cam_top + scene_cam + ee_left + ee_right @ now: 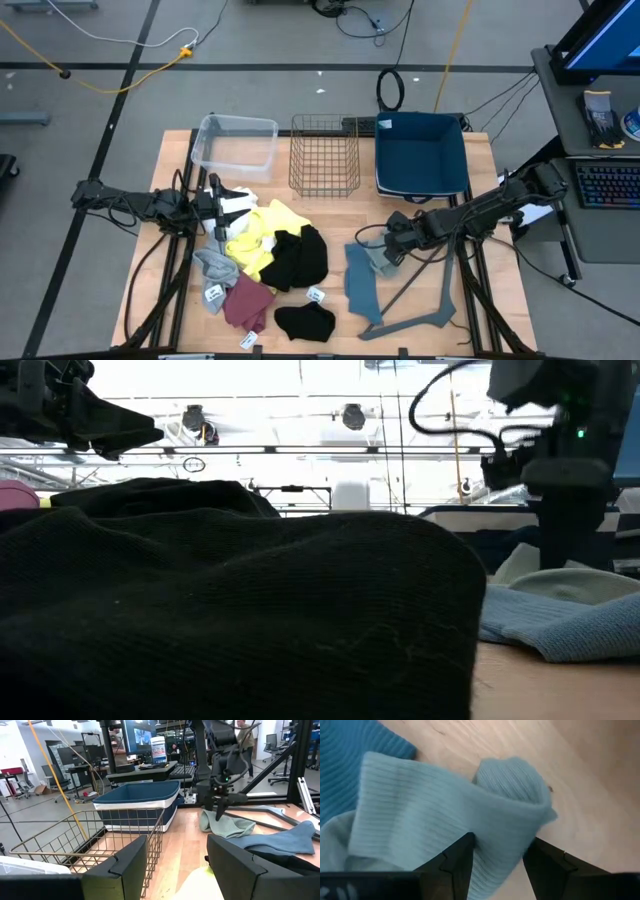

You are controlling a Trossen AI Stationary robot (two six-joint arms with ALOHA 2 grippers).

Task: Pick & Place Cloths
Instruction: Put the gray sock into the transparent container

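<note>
The wooden table [500, 300] carries everything. Along its far edge stand three containers: a dark blue fabric bin [421, 153], a wire basket [324, 154] and a clear plastic tub [235, 141]. All three look empty; no cloth lies in any of them.

The cloths sit in two groups on the near half. The bigger heap, on the left, holds a yellow cloth [262, 232], a black cloth [298, 256], a maroon cloth [246, 301], a grey one and a white one, some with white tags. To the right lies a long blue cloth [361, 281], and touching it, a small pale blue-grey cloth [455, 820].

The right gripper [497, 852] is down on that pale cloth, its jaws narrowed onto a bunched fold of it. To do this step well, I judge the fold should sit deep between the fingers before lifting, and the lift should go straight up so the long blue cloth beneath is not dragged along; the fabric bin is nearest.

The left gripper [177, 865] hovers at the heap's far side, jaws apart and holding nothing.
</note>
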